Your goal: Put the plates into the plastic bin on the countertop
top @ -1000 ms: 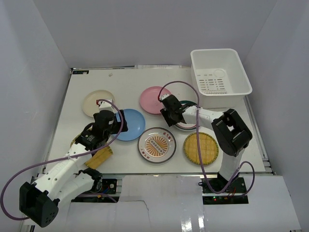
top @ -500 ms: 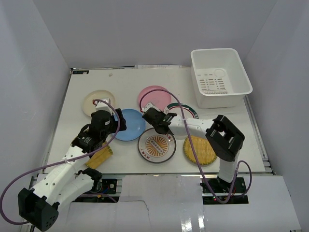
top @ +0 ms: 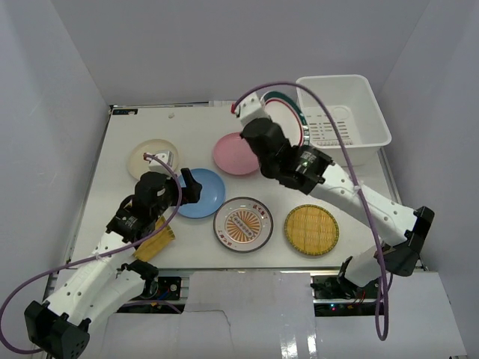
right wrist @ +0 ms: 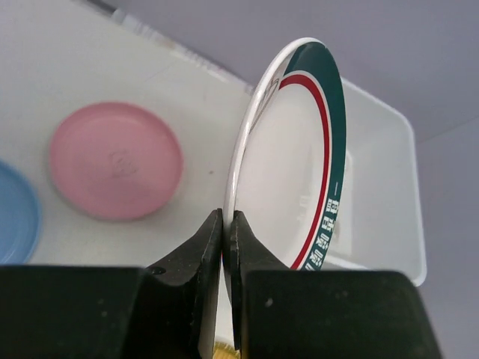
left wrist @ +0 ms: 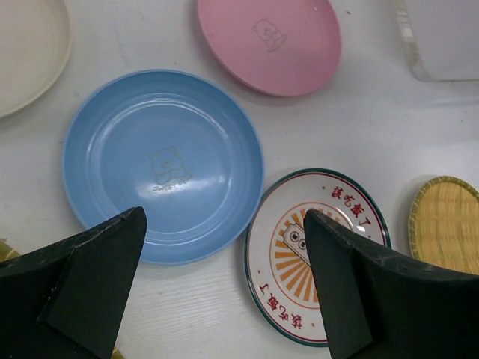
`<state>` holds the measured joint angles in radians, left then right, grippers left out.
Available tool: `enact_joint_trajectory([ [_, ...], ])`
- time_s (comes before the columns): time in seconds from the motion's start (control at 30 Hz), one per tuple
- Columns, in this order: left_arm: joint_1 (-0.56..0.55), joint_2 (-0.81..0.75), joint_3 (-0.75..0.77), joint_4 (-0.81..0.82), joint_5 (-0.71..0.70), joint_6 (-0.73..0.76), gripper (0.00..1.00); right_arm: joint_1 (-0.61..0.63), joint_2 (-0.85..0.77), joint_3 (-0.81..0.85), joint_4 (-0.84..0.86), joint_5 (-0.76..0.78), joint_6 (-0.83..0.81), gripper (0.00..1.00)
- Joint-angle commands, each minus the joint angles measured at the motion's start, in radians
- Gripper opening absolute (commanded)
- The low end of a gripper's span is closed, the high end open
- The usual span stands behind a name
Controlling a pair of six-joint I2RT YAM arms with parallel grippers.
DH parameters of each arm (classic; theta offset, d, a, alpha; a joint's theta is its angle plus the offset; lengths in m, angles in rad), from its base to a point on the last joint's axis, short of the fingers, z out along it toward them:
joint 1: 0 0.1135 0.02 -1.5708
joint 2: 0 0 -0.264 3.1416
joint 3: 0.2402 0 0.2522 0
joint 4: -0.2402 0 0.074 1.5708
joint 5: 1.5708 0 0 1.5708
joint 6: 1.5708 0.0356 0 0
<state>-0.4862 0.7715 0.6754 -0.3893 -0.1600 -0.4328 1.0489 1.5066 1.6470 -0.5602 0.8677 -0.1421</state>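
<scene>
Right claw [right wrist: 226,224] pinches the thin rim of the glossy round striped plate [right wrist: 299,149], held upright and since lifted off the table [right wrist: 90,67]. The bin [right wrist: 382,194] sits just beyond it. Left claw [left wrist: 224,254] hangs spread over the smooth blue plate [left wrist: 161,164].

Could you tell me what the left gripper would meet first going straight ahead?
Most likely the blue plate, which lies right ahead of the open left gripper; depth is unclear.
</scene>
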Motion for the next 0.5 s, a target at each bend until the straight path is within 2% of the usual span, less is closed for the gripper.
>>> enact_joint_trajectory([
  [0.0, 0.006, 0.018, -0.017, 0.033, 0.132, 0.011, 0.97, -0.157, 0.017, 0.069, 0.101, 0.061, -0.128, 0.08],
  [0.03, 0.006, 0.023, -0.022, 0.041, 0.179, 0.011, 0.97, -0.261, 0.03, 0.091, 0.109, 0.009, -0.128, 0.08],
  [0.13, 0.006, 0.054, -0.028, 0.047, 0.256, -0.004, 0.96, -0.434, 0.104, 0.111, 0.16, -0.105, -0.134, 0.08],
  [0.23, 0.006, 0.095, -0.034, 0.046, 0.341, -0.035, 0.96, -0.551, 0.216, 0.14, 0.206, -0.176, -0.139, 0.08],
  [0.4, 0.005, 0.103, -0.086, 0.043, 0.48, -0.121, 0.94, -0.67, 0.394, 0.204, 0.209, -0.254, -0.123, 0.08],
  [0.47, 0.005, 0.089, -0.109, 0.041, 0.49, -0.135, 0.94, -0.688, 0.435, 0.204, 0.209, -0.28, -0.116, 0.08],
])
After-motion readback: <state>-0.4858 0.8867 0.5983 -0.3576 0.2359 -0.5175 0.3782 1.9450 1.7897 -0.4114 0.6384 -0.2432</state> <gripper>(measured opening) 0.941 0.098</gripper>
